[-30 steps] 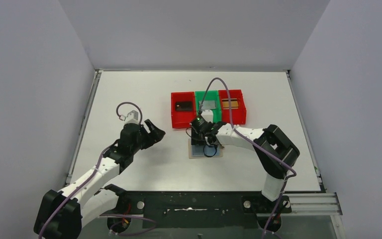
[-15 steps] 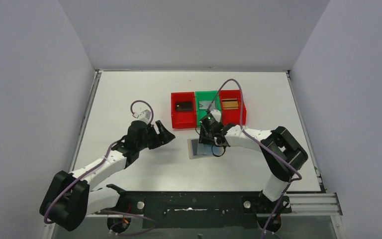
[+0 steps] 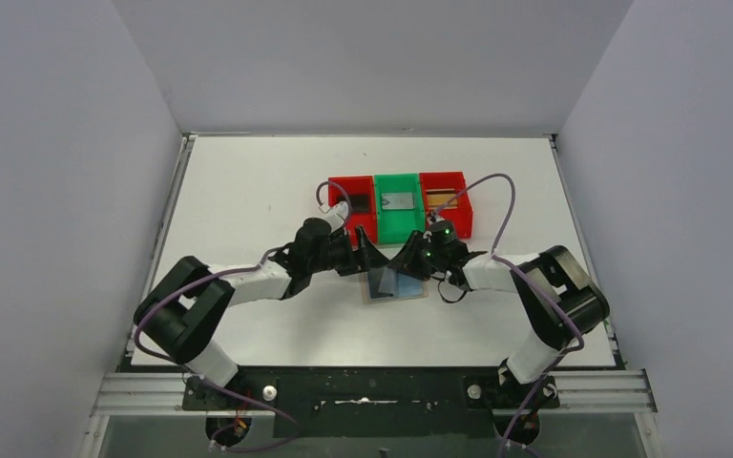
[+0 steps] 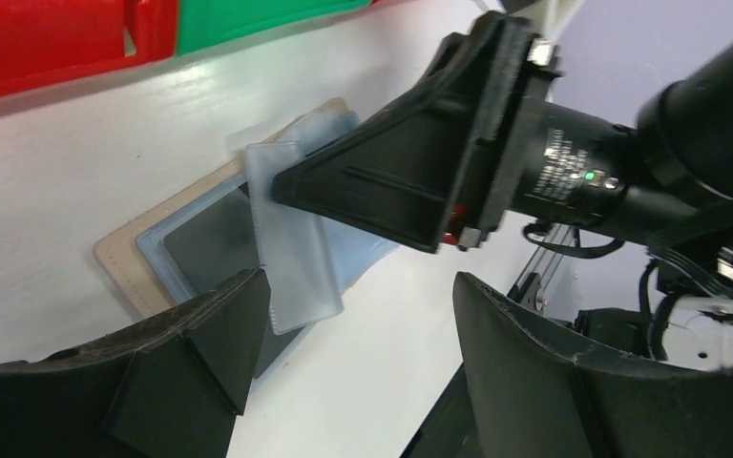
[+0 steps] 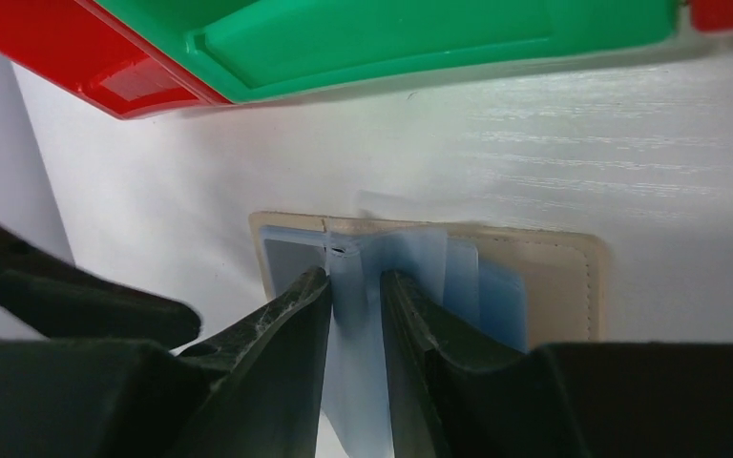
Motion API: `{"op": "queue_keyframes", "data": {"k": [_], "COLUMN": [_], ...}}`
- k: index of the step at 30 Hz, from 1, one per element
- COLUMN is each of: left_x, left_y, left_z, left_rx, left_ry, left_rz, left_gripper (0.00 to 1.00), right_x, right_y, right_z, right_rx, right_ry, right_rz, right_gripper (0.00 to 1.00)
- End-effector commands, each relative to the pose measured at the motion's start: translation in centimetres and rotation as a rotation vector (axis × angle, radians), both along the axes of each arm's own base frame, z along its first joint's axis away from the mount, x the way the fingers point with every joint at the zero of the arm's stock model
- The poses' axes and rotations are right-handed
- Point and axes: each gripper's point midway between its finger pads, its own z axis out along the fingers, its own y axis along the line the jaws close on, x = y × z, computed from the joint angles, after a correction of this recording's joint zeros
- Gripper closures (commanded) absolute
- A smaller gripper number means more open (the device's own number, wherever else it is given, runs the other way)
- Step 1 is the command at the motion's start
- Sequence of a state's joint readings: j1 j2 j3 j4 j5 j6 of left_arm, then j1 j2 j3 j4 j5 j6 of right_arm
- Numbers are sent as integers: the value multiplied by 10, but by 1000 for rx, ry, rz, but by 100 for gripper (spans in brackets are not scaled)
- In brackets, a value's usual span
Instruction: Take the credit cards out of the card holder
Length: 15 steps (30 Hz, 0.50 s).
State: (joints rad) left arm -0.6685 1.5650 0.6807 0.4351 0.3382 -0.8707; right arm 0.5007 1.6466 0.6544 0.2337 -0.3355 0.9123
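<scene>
Overhead, the white counter (image 3: 248,191) carries three bins (image 3: 398,232), one card (image 3: 399,200) in each, with the card holder (image 3: 399,286) lying open just in front. Only the wrist views show more: the right fingers (image 5: 296,315) pinch its clear blue sleeve (image 4: 291,267), tilted up. The left fingers (image 4: 219,324) are spread wide above a dark card (image 4: 205,253) tucked inside.

A lab test cell: white table (image 3: 248,191) boxed in by plain grey walls (image 3: 57,191).
</scene>
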Motion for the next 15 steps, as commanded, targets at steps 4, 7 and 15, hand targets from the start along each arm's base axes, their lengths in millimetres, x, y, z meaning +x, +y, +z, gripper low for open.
{"op": "queue_keyframes", "data": {"k": [4, 7, 15], "left_x": [11, 10, 0], "left_y": [-26, -32, -43], "left_z": [5, -3, -20], "left_rx": [-109, -128, -135], "left_ry": [13, 46, 112], "left_rz": [-32, -46, -86], "left_gripper": [30, 30, 30], "right_x": [-11, -11, -12], "right_y": [-25, -30, -32], "right_z": [-25, -27, -31], "right_rx": [-2, 12, 81], "right_ry": [74, 84, 99], "right_rz": [-56, -75, -101], "right_gripper": [74, 74, 73]}}
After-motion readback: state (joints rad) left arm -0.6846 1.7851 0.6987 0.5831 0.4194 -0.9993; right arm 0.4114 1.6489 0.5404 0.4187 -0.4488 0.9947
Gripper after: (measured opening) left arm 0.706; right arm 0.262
